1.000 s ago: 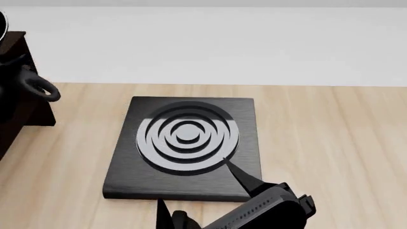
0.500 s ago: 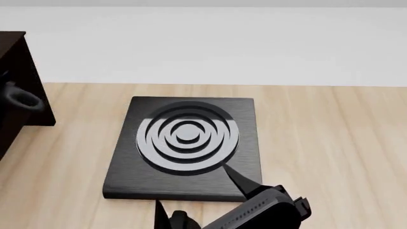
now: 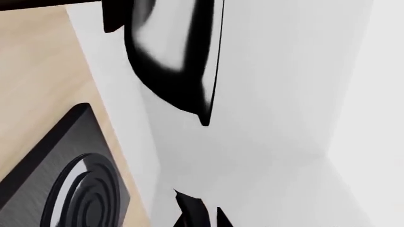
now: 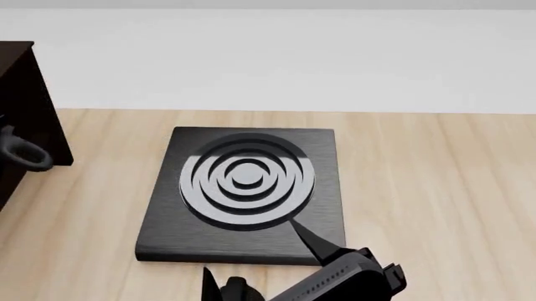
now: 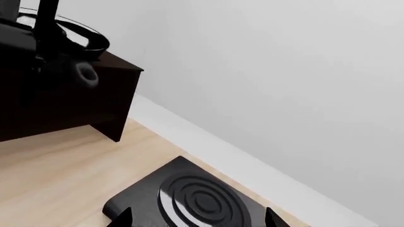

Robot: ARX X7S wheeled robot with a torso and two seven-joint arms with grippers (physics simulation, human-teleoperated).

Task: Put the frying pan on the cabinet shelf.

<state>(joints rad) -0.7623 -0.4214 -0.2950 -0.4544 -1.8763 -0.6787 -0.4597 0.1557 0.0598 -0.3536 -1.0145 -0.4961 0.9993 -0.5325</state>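
One round black frying pan (image 5: 75,35) with a glossy rim is at one boxy dark brown cabinet (image 5: 69,101) of flat panels, the left gripper's dark loop-shaped part showing past the cabinet's front. One square black burner plate (image 4: 245,194) with concentric grey rings is lying flat on the pale wooden table (image 4: 435,188). The right gripper (image 4: 255,260) is hovering with fingers spread and holding nothing; the left gripper (image 3: 197,213) is showing only dark finger tips, so whether it holds anything cannot be told.
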